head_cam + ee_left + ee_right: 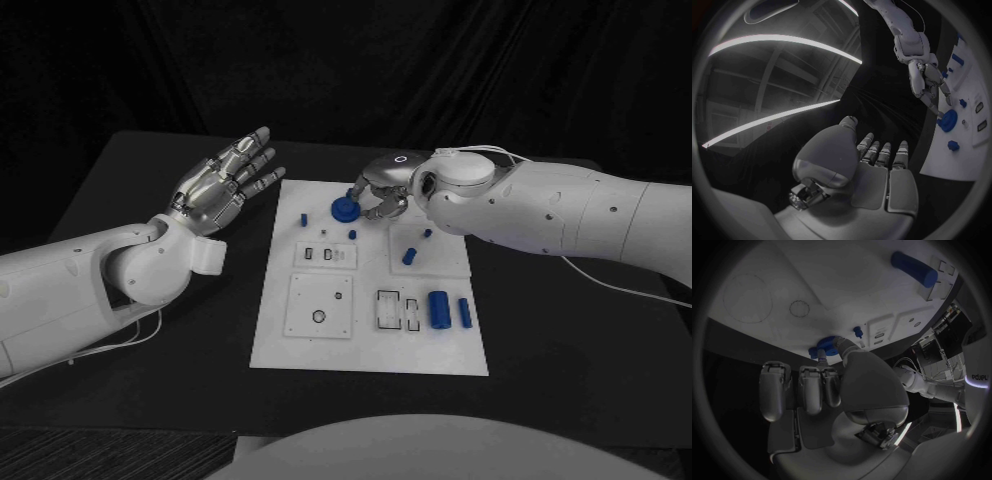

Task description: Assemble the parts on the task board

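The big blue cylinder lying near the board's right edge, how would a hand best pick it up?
From above, pinching across its long rounded sides at the middle. The blue cylinder lies flat on the task board, ends pointing near and far, with a slimmer blue piece close on its right.

From my seat the head view is dim, with a black backdrop and black table (577, 370) swallowing detail, while the white task board (369, 345) and arms stand out brightly without harsh glare. Both wrist views bend straight edges hard toward the rim and darken at the frame. Bright ceiling light strips (786, 40) streak the left wrist view.
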Motion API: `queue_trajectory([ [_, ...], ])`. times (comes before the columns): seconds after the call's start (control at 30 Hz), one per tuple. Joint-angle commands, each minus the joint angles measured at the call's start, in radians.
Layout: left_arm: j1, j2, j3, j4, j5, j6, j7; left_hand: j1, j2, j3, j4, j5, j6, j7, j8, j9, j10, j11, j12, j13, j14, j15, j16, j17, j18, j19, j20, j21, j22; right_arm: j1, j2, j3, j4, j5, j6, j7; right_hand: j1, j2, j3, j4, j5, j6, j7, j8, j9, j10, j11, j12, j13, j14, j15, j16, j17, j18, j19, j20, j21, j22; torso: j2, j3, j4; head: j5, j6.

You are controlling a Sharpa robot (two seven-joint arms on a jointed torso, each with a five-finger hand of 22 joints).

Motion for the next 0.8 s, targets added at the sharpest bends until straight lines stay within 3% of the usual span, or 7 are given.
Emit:
queue_trajectory([
  [0.03,-0.002,0.002,0.001,0.001,-0.001,0.009,0.008,0.008,0.003,0.007,0.0,0.004,0.003,0.006,0.004,0.001,0.001,0.007,0.007,0.002,0.003,0.006,0.002,0.0,0.018,-0.001,-0.002,0.0,-0.001,0.0,-0.006,0.0,0.002,-0.002,0.012,-0.008,-0.011,-0.002,0.008,0.001,0.004,0.024,0.004,0.008,-0.002,0.106,-0.002,0.003,0.263,0.104,-0.004,0.003,0.263,-0.004,0.045,-0.004,0.0,0.216,0.0,-0.0003,0.0012,-0.001,0.0],
  [0.13,-0.002,0.001,0.001,0.001,-0.001,0.009,0.006,0.009,0.004,0.008,0.001,0.005,0.003,0.006,0.004,0.001,0.002,0.007,0.007,0.002,0.003,0.006,0.002,0.0,0.018,-0.001,-0.002,0.0,-0.001,0.0,-0.016,0.0,0.006,-0.002,-0.007,-0.008,-0.015,-0.002,0.014,0.001,0.004,0.064,0.014,0.019,-0.001,0.106,0.006,0.003,0.263,0.104,0.001,0.003,0.263,-0.004,0.046,0.001,0.0,0.217,0.0,-0.0003,0.001,0.001,0.0],
  [0.3,-0.002,-0.002,0.001,0.001,-0.001,0.008,0.005,0.009,0.005,0.009,0.001,0.005,0.003,0.006,0.004,0.001,0.002,0.007,0.007,0.002,0.003,0.006,0.002,0.001,0.018,-0.001,-0.002,0.0,-0.001,0.0,-0.036,0.0,0.013,-0.002,-0.036,-0.009,-0.016,-0.003,0.016,-0.001,0.002,0.087,0.017,0.028,0.004,0.106,0.009,0.003,0.263,0.104,0.005,0.003,0.263,-0.004,0.046,0.004,0.0,0.218,0.0,-0.0002,-0.0002,0.005,0.0],
  [0.47,-0.003,-0.005,0.001,0.002,-0.001,0.008,0.005,0.009,0.006,0.01,0.001,0.005,0.004,0.006,0.004,0.001,0.002,0.008,0.007,0.002,0.003,0.006,0.003,0.001,0.018,-0.001,-0.002,0.0,-0.001,0.001,-0.079,0.0,0.036,-0.002,-0.086,-0.012,-0.017,-0.008,0.014,-0.003,-0.04,0.083,0.019,0.021,0.005,0.106,0.012,0.003,0.263,0.104,0.007,0.003,0.263,-0.005,0.047,0.007,0.001,0.219,0.0,0.0006,-0.001,0.008,0.0],
  [0.67,-0.004,-0.005,0.001,0.001,-0.001,0.008,0.003,0.009,0.006,0.01,0.001,0.005,0.004,0.006,0.005,0.001,0.002,0.008,0.008,0.002,0.004,0.006,0.003,0.001,0.018,-0.001,-0.002,0.0,-0.001,0.006,-0.153,0.0,0.087,-0.002,-0.141,-0.021,-0.065,-0.012,-0.031,0.042,-0.256,0.047,0.012,-0.016,-0.019,0.106,0.006,0.003,0.263,0.104,0.003,0.003,0.263,-0.009,0.059,0.006,0.016,0.228,-0.001,0.0008,-0.0005,0.007,0.0],
  [0.8,-0.005,-0.006,0.001,0.001,-0.001,0.008,0.003,0.009,0.006,0.01,0.001,0.005,0.005,0.006,0.005,0.001,0.002,0.008,0.008,0.002,0.004,0.007,0.003,0.001,0.018,-0.001,-0.002,0.0,-0.001,0.011,-0.207,0.0,0.126,-0.002,-0.173,-0.023,-0.074,-0.023,-0.061,0.06,-0.301,0.043,0.005,-0.024,-0.032,0.106,0.001,0.003,0.263,0.104,-0.01,0.003,0.263,-0.015,0.073,-0.005,0.037,0.239,-0.001,0.0008,-0.0023,0.011,0.0],
])
